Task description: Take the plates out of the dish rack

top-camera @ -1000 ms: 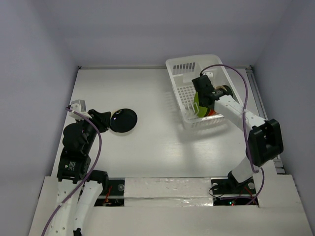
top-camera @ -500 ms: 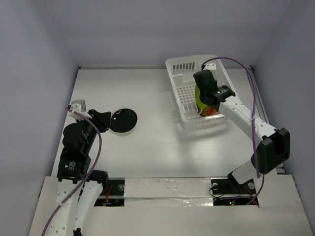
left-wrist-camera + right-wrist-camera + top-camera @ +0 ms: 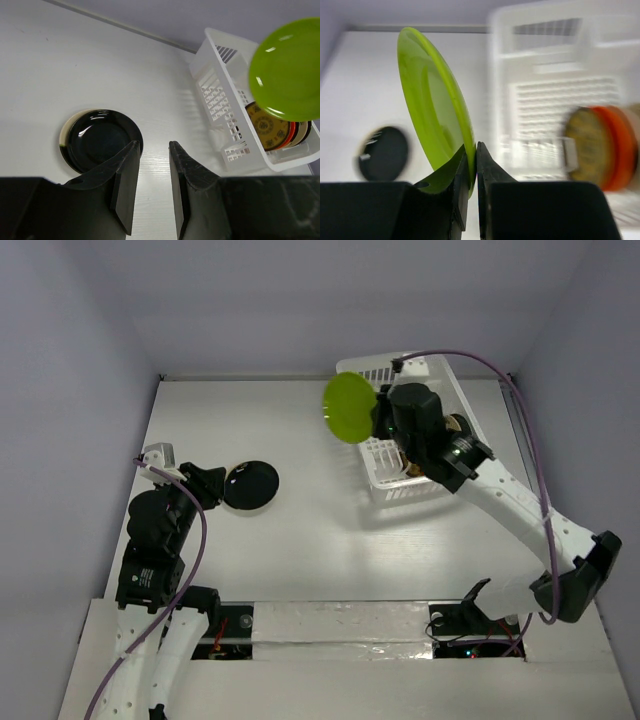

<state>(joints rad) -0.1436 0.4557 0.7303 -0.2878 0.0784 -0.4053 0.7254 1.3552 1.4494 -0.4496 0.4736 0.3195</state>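
We see bright, even light from overhead, with no hard shadows. The white table (image 3: 300,540) carries a soft sheen, and only a pale shadow lies beside the dish rack (image 3: 405,488). Small white glints sit on the black plate (image 3: 102,142) and the lime green plate (image 3: 287,67). Our left wrist view is crisp. In the right wrist view the rack and the stacked plates (image 3: 602,150) are smeared with blur, while the green plate's rim is sharper.

The left arm (image 3: 150,545) and right arm (image 3: 500,500) are showing white links joined by blocky black joint housings. A purple cable (image 3: 204,535) is looping along each, and black jaws are ending both, flat-sided and matte, with small white blocks sitting by the wrists.
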